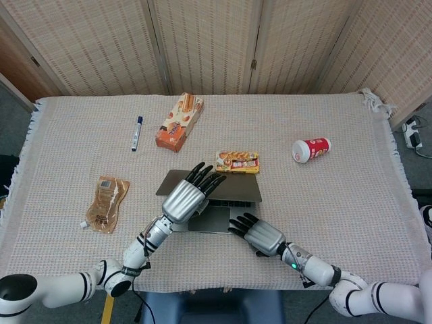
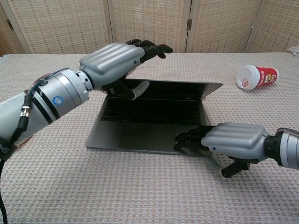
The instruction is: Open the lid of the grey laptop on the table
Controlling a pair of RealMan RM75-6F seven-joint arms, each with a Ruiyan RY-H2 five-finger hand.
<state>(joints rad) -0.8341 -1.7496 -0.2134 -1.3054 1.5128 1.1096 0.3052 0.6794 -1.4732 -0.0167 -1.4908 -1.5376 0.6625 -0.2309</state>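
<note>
The grey laptop (image 1: 236, 186) lies at the table's near middle with its lid (image 2: 187, 89) partly raised, so the keyboard (image 2: 154, 110) shows. My left hand (image 2: 114, 65) hovers at the lid's left end. Its thumb (image 2: 136, 91) lies against the lid's underside, and its fingers (image 2: 152, 47) stretch out above the lid's edge with a gap showing. My right hand (image 2: 231, 141) lies flat at the base's front right, fingers (image 2: 187, 139) resting on the palm rest. From above, the left hand (image 1: 183, 198) and the right hand (image 1: 261, 237) flank the base.
A biscuit pack (image 1: 237, 163) lies just behind the laptop. A red cup (image 1: 311, 148) lies on its side at the right. An orange box (image 1: 179, 121), a pen (image 1: 136, 132) and a brown pouch (image 1: 108, 202) lie to the left.
</note>
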